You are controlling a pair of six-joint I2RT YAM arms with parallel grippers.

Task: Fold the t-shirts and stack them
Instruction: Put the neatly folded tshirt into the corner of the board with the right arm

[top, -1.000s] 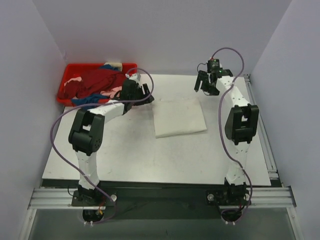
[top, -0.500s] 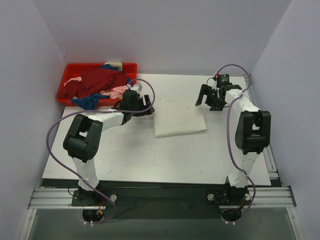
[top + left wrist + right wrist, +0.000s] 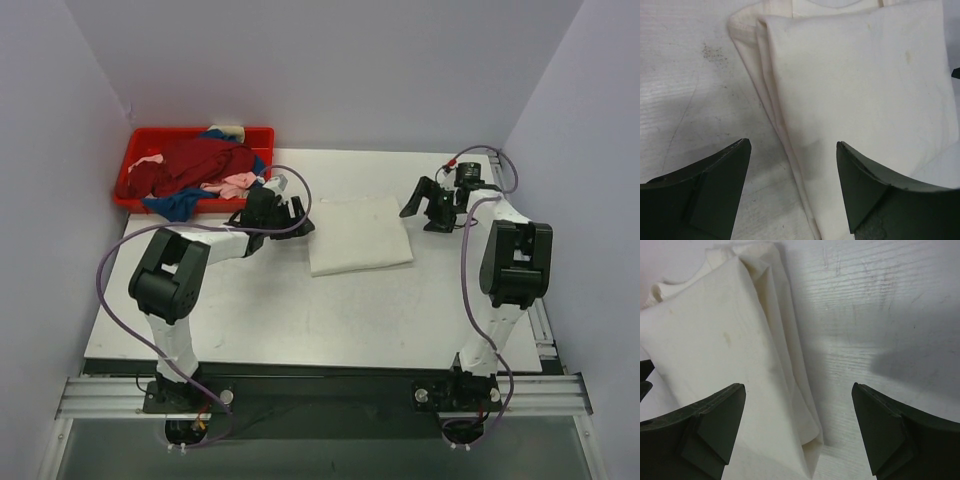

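Cream shirt (image 3: 358, 235) is seen folded flat mid-table. Left gripper (image 3: 792, 150) is held wide apart over its left edge, right gripper (image 3: 797, 390) spread wide at its right edge. Other shirts (image 3: 200, 160) are heaped in the tray (image 3: 165, 135).

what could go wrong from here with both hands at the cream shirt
The open left hand straddles the layered left edge of the cream shirt; closing might pinch only some layers and unfold it. The open right hand hangs over the looser right edge; an uneven pull could skew it. The other shirts lie tangled in the red tray; lifting one may drag others.
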